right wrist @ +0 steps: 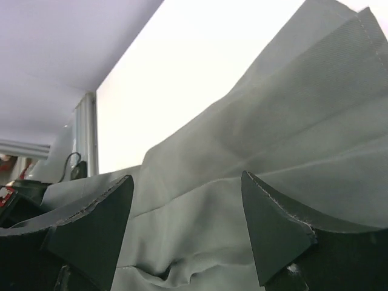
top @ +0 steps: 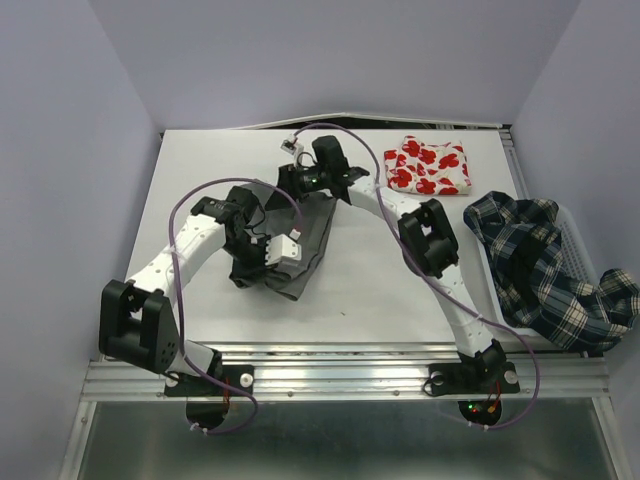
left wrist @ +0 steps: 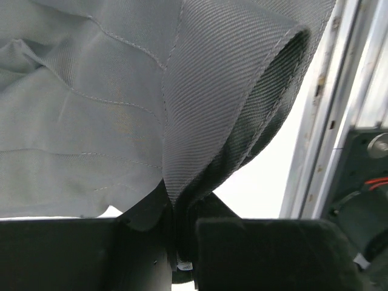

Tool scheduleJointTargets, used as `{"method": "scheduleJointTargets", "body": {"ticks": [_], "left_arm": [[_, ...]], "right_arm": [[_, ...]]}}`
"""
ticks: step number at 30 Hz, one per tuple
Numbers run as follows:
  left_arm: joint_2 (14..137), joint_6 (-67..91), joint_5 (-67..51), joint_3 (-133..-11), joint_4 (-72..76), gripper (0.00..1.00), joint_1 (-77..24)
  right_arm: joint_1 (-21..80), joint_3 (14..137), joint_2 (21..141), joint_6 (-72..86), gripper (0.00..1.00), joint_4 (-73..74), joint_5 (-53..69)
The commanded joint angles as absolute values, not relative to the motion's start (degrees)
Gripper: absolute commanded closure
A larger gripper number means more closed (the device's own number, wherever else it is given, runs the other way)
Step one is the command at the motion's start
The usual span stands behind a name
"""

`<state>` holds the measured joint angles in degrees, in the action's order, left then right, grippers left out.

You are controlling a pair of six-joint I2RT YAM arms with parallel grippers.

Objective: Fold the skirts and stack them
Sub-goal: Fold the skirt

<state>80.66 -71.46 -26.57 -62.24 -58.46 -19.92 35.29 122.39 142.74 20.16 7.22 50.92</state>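
Left tool (left wrist: 177, 209): nearly closed, pinching a fold of the grey skirt (left wrist: 91, 121). In the left wrist view the cloth edge runs straight down into the narrow gap between the jaws. From the pinch a rolled loop of thick twill rises up and to the tool's right. The rest of the skirt spreads flat above and to the tool's left, stitch lines visible.

Right tool (right wrist: 187, 182): jaws wide apart, gripping nothing. Both dark fingers (right wrist: 91, 224) stand clear of each other. Grey cloth lies ahead of them and in the gap between them, in loose folds. Whether the fingertips touch the cloth, cannot tell.

Top view: grey skirt (top: 315, 232) sits mid bench (top: 380, 290), crumpled, under and between the two tools. The left tool is at its near-left part, the right tool at its far edge.

Red-print skirt (top: 428, 166): folded into a neat rectangle, flat on the bench, to the right of the right tool, apart from the grey one.

Plaid skirt (top: 535, 265): unfolded heap well off to the right of both tools. It is draped over the white mesh basket (top: 572, 250) at the bench's right edge, one end hanging past the side. Neither tool is near it.
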Motion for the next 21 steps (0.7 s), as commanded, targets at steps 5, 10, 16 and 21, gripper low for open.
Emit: {"method": "scheduleJointTargets", "body": {"ticks": [5,10,16,21], "left_arm": [[81.56,-64.26,-31.99,-71.62,-64.25,1.0,-20.48],[82.53,-62.06,-31.38,-75.93,-64.25,1.0,-20.48],[83.76,-60.21,-31.12,-81.81,-63.81,1.0,-20.48],[84.9,-61.52,-29.8,-82.1,-64.25,1.0,-20.48]], "right_arm": [[38.67,112.16,144.41,28.66,0.26,-7.73,59.15],[42.09,104.44,144.14,26.99,0.29,-7.82,59.68],[45.96,96.95,141.96,26.72,0.37,-8.61,61.7],[47.72,93.34,137.99,27.68,0.36,-9.93,62.67]]}}
